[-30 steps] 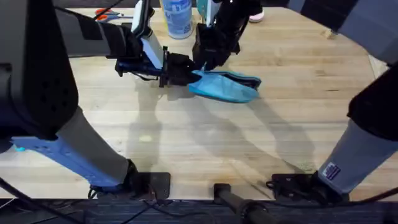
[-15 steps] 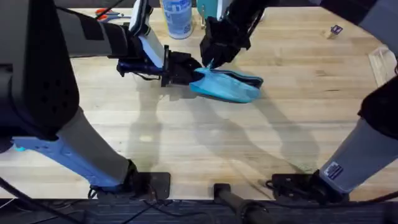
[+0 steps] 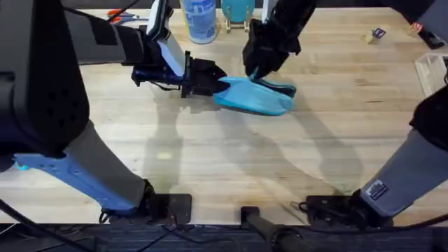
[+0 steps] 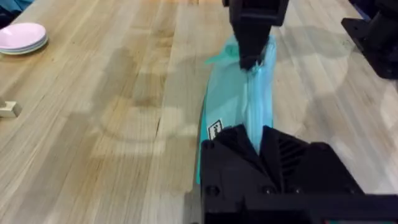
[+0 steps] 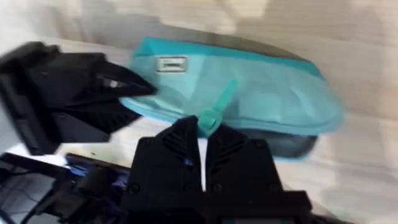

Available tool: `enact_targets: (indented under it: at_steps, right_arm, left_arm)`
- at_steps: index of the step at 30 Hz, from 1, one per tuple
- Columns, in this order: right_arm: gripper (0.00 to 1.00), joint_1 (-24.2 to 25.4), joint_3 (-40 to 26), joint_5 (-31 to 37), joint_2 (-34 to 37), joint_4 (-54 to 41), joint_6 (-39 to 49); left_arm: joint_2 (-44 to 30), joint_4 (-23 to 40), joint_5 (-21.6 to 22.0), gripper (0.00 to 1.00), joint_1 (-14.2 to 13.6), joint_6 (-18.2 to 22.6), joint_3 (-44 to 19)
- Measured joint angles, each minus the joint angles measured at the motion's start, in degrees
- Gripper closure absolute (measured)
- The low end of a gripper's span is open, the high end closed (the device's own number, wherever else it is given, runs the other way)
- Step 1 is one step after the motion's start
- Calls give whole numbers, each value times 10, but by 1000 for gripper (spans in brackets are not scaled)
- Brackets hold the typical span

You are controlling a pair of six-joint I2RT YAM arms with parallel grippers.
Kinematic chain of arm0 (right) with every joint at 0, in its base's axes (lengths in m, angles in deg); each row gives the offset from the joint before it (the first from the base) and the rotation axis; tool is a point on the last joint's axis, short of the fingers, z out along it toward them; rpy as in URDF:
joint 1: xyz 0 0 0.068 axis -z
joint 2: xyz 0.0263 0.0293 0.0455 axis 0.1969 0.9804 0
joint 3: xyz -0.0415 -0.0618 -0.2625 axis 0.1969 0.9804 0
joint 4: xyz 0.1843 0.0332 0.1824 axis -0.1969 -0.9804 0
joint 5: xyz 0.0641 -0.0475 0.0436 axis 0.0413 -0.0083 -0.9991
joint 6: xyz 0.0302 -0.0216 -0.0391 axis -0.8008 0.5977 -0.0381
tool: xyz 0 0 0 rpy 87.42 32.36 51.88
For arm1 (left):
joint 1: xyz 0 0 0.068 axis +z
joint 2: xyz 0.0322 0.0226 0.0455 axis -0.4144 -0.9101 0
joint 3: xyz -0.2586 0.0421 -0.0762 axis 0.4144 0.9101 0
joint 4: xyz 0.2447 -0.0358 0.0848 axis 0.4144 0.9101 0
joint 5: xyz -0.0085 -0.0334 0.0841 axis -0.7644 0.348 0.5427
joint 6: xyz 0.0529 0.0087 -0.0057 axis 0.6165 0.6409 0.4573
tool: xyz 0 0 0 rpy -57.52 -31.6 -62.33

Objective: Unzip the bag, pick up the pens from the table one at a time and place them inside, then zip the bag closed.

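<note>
The turquoise bag (image 3: 257, 100) lies on the table (image 3: 210, 157) at the middle back. My left gripper (image 3: 214, 82) is shut on the bag's left end; in the left wrist view the bag (image 4: 227, 109) runs away from its black fingers (image 4: 236, 146). My right gripper (image 3: 255, 71) stands over the bag's top edge, shut on the zipper's pull tab (image 5: 215, 111). In the right wrist view the bag (image 5: 273, 93) lies across, with my left gripper (image 5: 124, 99) at its end. The pens are out of view.
A blue-and-white canister (image 3: 199, 19), a teal object (image 3: 238, 11) and orange-handled scissors (image 3: 119, 14) stand along the table's back edge. Small items (image 3: 378, 33) and a clear container (image 3: 432, 68) lie at the far right. Pink plates (image 4: 22, 37) show in the left wrist view.
My right gripper has moved rightward along the bag's top with the pull tab in it. The left gripper has held the bag's left end still.
</note>
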Motion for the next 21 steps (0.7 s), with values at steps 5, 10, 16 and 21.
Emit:
enact_targets:
  at_steps: [5,10,16,21]
  right_arm:
    - [968,2,0,52,0,-33,-1]
    - [968,4,0,111,-1,-61,-13]
    - [968,4,0,157,-1,-85,-38]
    - [968,4,0,192,0,-102,-58]
  left_arm:
    - [0,0,8,957,1,0,0]
    - [0,0,15,957,3,0,0]
    - [0,0,10,958,3,0,0]
    - [0,0,8,958,2,0,0]
